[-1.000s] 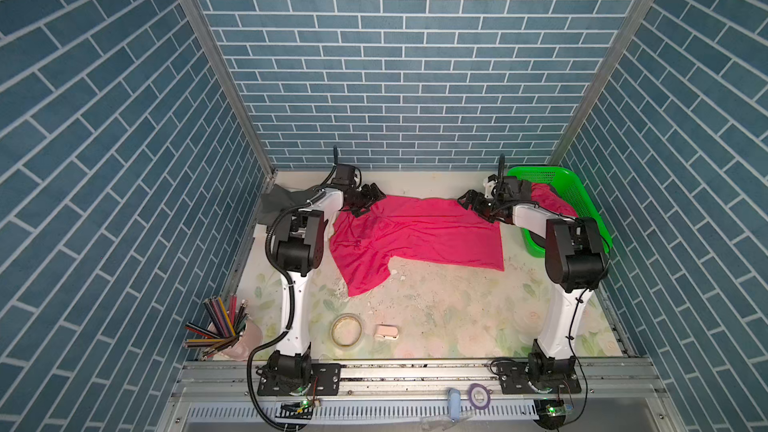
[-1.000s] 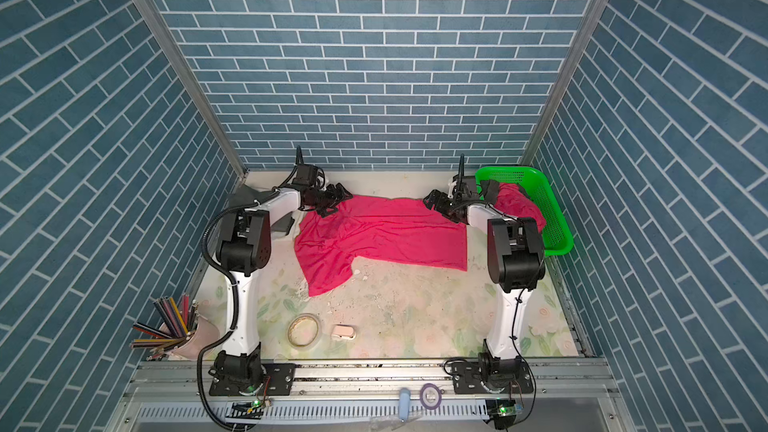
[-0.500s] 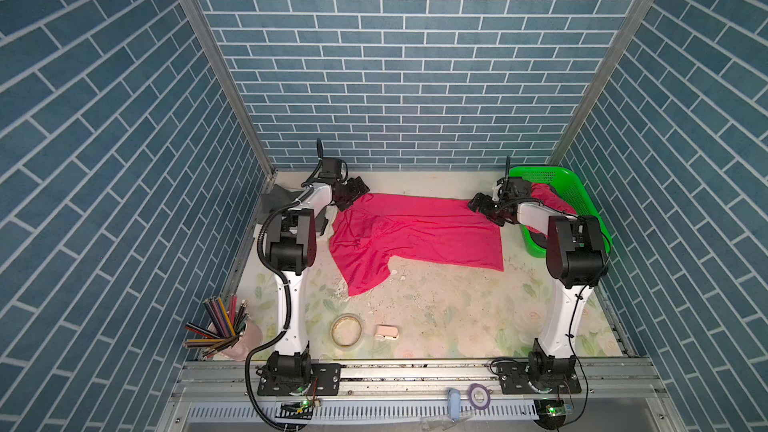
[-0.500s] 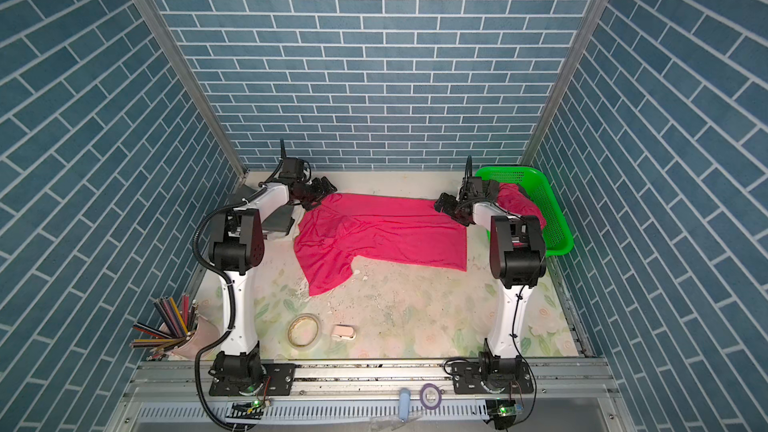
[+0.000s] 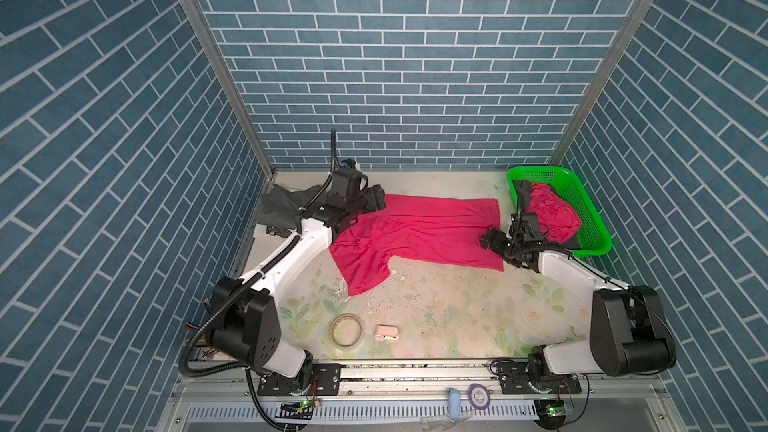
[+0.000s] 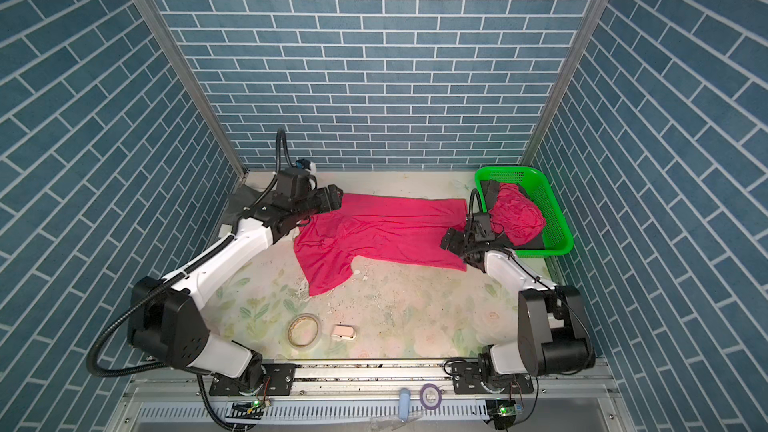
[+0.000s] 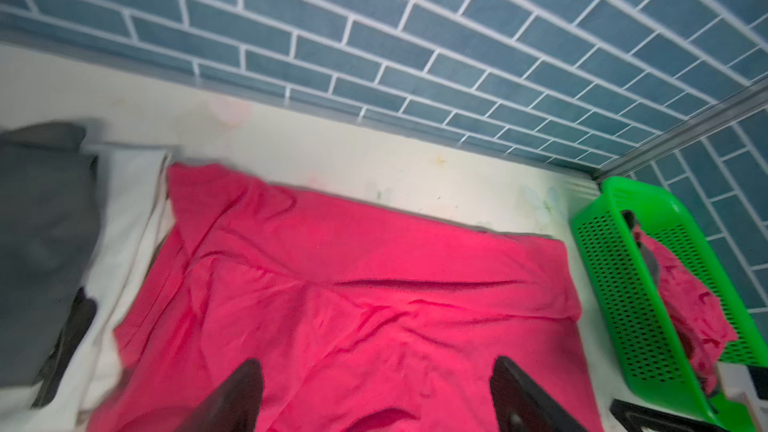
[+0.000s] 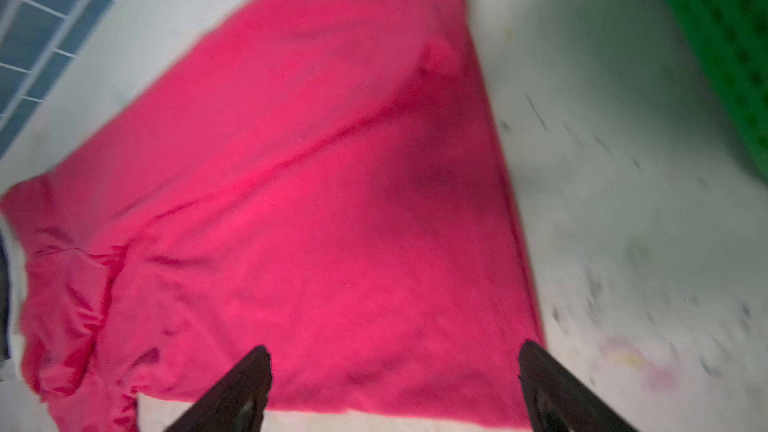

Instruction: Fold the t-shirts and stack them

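Pink shirt (image 5: 424, 234) lying spread, folded in half lengthwise. Left gripper (image 7: 376, 367) and right gripper (image 8: 394, 349) hovering over its ends, jaws apart, empty. Basket (image 5: 536, 169) holding more.

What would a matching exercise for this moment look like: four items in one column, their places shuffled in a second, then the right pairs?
Things:
1. spread pink t-shirt
2. crumpled pink t-shirt
3. dark grey t-shirt
4. tape roll

Places:
A. inside the green basket
B. near the front edge of the table, beside a small white object
C. in the far left corner
D. laid out across the far half of the table

Pairs: 1-D, 2-A, 3-C, 4-B
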`<state>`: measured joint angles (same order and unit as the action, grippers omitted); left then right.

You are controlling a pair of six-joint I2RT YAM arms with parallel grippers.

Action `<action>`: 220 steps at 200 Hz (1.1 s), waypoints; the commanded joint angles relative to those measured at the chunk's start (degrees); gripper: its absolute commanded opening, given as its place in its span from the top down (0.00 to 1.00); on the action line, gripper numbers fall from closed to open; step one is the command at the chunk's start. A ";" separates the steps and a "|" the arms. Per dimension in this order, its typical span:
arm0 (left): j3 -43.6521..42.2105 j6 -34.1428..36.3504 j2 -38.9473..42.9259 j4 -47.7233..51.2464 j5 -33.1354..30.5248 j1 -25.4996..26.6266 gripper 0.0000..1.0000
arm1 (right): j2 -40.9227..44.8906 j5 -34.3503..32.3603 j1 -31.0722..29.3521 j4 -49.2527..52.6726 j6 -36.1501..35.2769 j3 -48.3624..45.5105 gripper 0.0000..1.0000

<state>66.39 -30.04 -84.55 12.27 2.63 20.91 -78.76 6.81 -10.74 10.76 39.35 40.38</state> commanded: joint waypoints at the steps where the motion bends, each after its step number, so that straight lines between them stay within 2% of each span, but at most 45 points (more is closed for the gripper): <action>1: -8.43 -3.06 3.12 -3.80 4.95 -2.54 0.13 | 5.40 -1.96 0.17 2.29 8.10 -5.70 0.09; 41: -14.85 -4.67 6.46 -1.74 11.31 -2.67 0.13 | 9.38 1.76 -0.15 -3.68 18.38 -14.89 0.17; 61: -18.40 -6.54 7.50 -2.32 13.82 -3.62 0.13 | 9.21 0.24 -0.32 -6.21 21.15 -15.94 0.20; 80: -20.34 -8.30 8.07 -0.82 13.33 -4.95 0.13 | 7.20 -1.38 -0.19 -8.20 24.32 -15.86 0.26; 110: -22.29 -11.46 8.05 1.19 16.61 -7.02 0.13 | 1.57 0.43 0.02 -15.59 26.03 -15.69 0.43; 134: -23.30 -14.91 7.00 5.29 17.67 -8.74 0.13 | 1.11 0.58 -0.05 -19.90 27.13 -16.49 0.76; 161: -27.42 -19.36 8.12 4.89 22.95 -9.24 0.13 | 3.53 -1.11 0.00 -20.42 26.34 -16.64 0.92; 174: -29.54 -21.58 10.07 4.09 23.46 -8.80 0.13 | 4.09 -1.42 0.05 -20.14 25.29 -16.12 0.95; 200: -30.50 -21.86 13.10 11.72 18.19 -9.04 0.13 | 4.32 -0.61 0.06 -20.52 23.71 -15.18 0.97; 220: -32.03 -23.09 14.36 11.07 19.59 -9.15 0.13 | 4.58 -0.57 0.10 -20.88 22.49 -14.88 0.97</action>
<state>35.73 -50.39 -72.18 20.75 22.55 11.90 -75.20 6.85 -10.81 -9.26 63.64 24.10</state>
